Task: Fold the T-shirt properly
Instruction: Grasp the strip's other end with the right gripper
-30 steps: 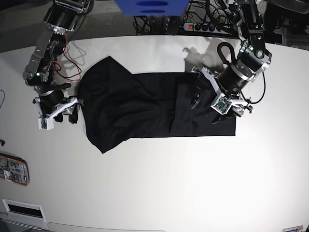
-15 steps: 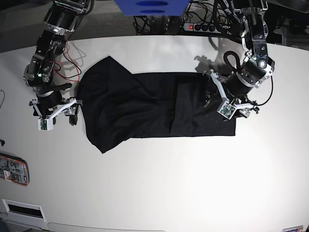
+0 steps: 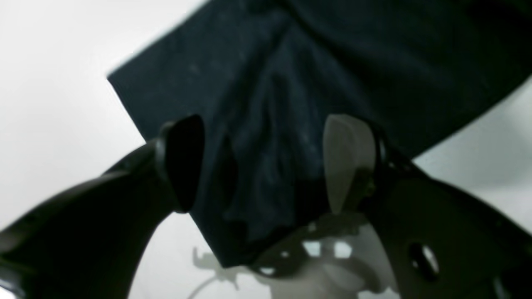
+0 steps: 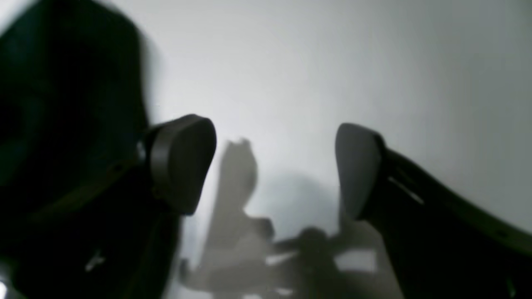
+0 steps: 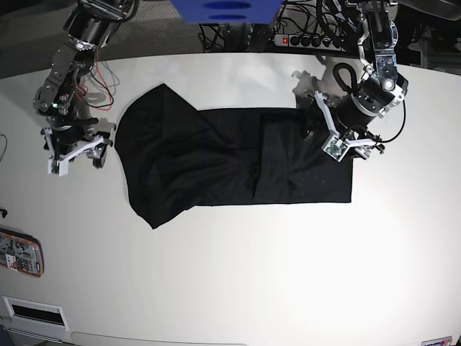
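Left end effector (image 3: 266, 166) agape; right end effector (image 4: 274, 166) agape (both pointing down).

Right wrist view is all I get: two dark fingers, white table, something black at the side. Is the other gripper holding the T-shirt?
Observer: No. The left gripper is open above one end of the black T-shirt, with nothing pinched.
Operator: So where is my gripper?
Observer: The right gripper is open too, over bare table beside the opposite end of the shirt, not touching the cloth.
Operator: Does the shirt look folded?
Observer: Only partly. It lies as a long strip, flat and square-cornered under the left gripper, wider and bunched at your end.
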Available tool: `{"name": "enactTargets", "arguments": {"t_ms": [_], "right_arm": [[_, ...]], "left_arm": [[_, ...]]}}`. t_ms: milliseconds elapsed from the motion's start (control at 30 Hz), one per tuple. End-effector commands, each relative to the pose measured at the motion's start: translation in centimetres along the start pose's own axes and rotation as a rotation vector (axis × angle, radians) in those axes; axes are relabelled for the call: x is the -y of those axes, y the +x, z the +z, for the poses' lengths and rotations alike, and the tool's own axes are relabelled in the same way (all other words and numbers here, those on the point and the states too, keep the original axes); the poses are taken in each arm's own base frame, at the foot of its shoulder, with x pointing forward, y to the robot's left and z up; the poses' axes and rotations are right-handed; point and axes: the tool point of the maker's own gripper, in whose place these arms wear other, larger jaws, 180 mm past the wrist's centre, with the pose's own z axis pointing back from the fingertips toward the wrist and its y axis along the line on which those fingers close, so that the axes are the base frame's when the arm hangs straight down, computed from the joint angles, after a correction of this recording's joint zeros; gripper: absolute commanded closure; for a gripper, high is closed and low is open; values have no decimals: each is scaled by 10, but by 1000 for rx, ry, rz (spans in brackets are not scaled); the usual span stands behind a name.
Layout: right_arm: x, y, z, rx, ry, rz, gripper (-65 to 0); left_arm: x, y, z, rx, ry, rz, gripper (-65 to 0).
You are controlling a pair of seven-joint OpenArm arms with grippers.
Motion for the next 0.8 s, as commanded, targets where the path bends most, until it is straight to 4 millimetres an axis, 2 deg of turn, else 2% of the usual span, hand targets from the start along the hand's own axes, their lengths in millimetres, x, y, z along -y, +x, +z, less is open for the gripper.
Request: {"name": "enactTargets", "arguments": {"t_ms": [0, 133, 200, 433, 500, 600, 767], "right_arm": [[-3, 17, -1, 59, 24, -12, -468], [-19, 20, -3, 101, 123, -147, -468], [-23, 15, -3, 97, 155, -198, -468], [-22, 7, -1, 3, 187, -197, -468], [-39, 1, -4, -20, 223, -175, -468], [-81, -8, -13, -70, 319, -108, -468], [-123, -27, -18, -126, 410, -100, -468]], "left_arm": [[-6, 12, 3, 45, 16, -6, -426], [-3, 8, 4, 34, 10, -2, -426], [-2, 9, 3, 37, 8, -3, -426], [-2, 10, 3, 40, 7, -6, -426], [-1, 11, 4, 43, 6, -5, -426], [-2, 12, 4, 46, 7, -5, -426], [-2, 17, 7, 56, 14, -18, -426]]}}
